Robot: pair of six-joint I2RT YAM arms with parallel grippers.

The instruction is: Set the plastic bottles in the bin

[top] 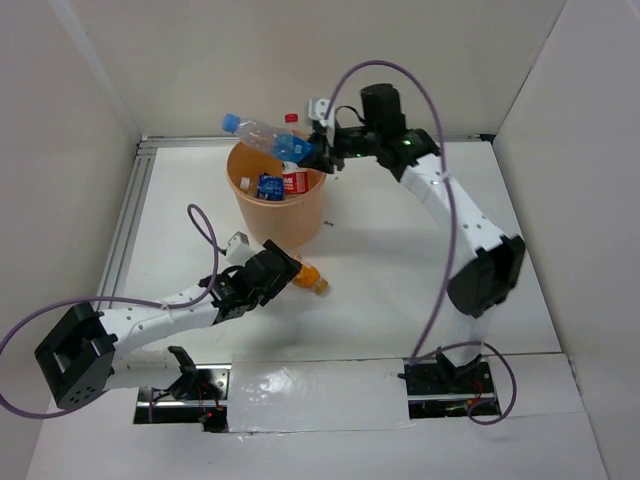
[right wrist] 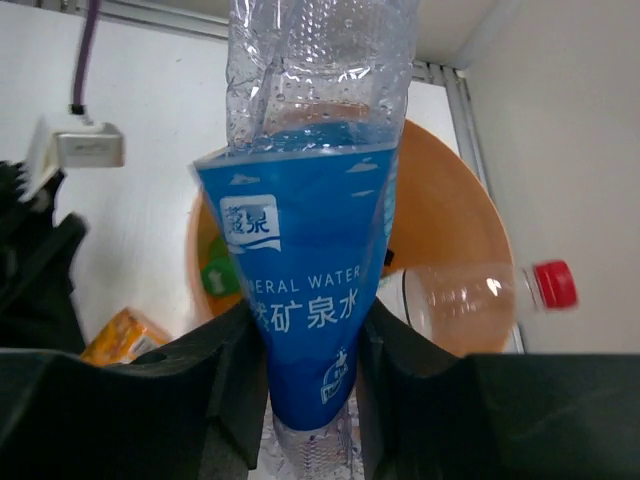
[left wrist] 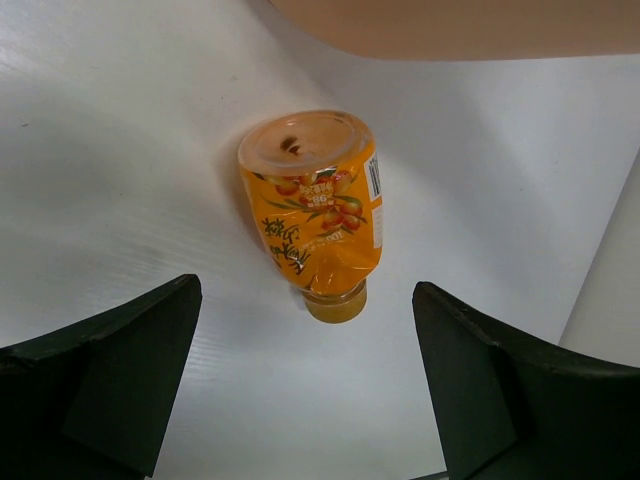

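One white worktop (top: 380,300) carries everything. The orange bin (top: 278,222) stands upright toward its far side, with at least two labelled bottles lying inside, one with a blue label (top: 269,186) and one with a red (top: 295,182). The right fingers (right wrist: 305,385) are narrowed onto a clear bottle (right wrist: 305,260), pinching it at its blue label. It hangs in the air over the bin's far rim, its blue cap pointing left in the top view. The left fingers (left wrist: 303,300) stand wide and hover over an orange-filled bottle (left wrist: 315,215). That bottle lies on its side on the worktop just beside the bin's near wall, clear of both fingers.
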